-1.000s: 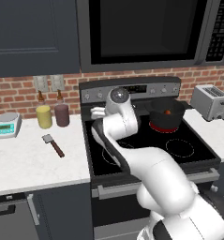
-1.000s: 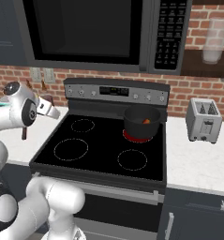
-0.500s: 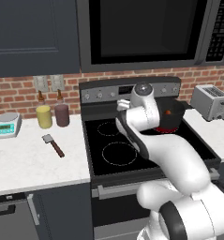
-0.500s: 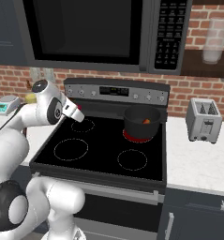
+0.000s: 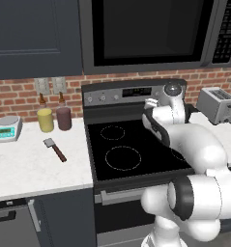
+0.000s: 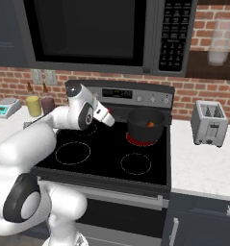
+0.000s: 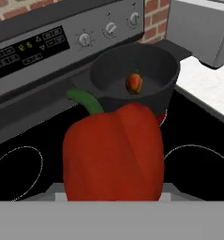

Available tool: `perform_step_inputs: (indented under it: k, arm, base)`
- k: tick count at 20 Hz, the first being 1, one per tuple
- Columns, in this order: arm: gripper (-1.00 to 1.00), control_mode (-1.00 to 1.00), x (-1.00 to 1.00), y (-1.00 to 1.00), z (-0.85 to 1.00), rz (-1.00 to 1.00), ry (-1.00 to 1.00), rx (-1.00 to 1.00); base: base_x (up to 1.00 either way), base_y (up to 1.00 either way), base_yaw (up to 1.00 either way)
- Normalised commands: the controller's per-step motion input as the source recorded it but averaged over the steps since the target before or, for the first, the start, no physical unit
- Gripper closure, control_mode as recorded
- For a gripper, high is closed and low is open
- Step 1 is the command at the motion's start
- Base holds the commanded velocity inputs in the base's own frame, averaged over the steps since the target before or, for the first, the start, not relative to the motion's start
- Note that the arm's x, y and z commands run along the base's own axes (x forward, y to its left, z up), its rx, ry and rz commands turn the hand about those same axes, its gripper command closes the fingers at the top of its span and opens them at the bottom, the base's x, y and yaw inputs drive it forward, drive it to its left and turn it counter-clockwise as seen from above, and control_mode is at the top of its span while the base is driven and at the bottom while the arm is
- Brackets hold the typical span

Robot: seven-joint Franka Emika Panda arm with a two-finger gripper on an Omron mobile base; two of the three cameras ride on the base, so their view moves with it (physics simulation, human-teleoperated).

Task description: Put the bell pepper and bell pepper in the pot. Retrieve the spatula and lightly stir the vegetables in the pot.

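The black stove [image 6: 111, 158] fills the middle of the scene, its glass top marked with ring burners and its control panel [image 7: 33, 47] with knobs along the back, under a dark microwave [image 6: 87, 33]. White counter [image 5: 25, 169] runs to the left of the stove and more counter [image 6: 203, 163] to its right, where a silver toaster [image 6: 209, 123] stands near the brick wall. The white arm reaches across the cooktop from the left toward the back right burner. There the pot [image 6: 145, 126] sits on the back right burner, dark-walled with a red band at its base, and inside it lies the smaller orange-red bell pepper [image 7: 134, 83], resting on the pot's bottom. The gripper [image 6: 108, 118] hangs above the stove just left of the pot, and its fingers are clamped on the bright red bell pepper [image 7: 113, 157], which looms large in the hand view with its green stem [image 7: 85, 101] pointing up and toward the panel; the fingertips themselves are hidden behind the fruit. This pepper is held in the air short of the pot's rim, not yet over its opening. On the left counter, well apart from the stove work, the spatula [image 5: 55, 149] lies flat, grey blade toward the wall and reddish-brown handle toward the front edge. Behind it stand a yellow jar [image 5: 45, 119] and a dark maroon jar [image 5: 64, 118] side by side, with a small kitchen scale [image 5: 8, 127] farther left.
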Motion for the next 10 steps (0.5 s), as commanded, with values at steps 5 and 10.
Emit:
perform_step_inputs:
  k: [5, 10]
  arm:
    - [1.0, -1.0, 0.47, -0.82, 0.0, 0.0, 0.0, 0.0]
    - [1.0, -1.0, 0.44, -0.54, 0.0, 0.0, 0.0, 0.0]
  base:
    - [0.0, 0.0, 0.0]
    - [0.0, 0.0, 0.0]
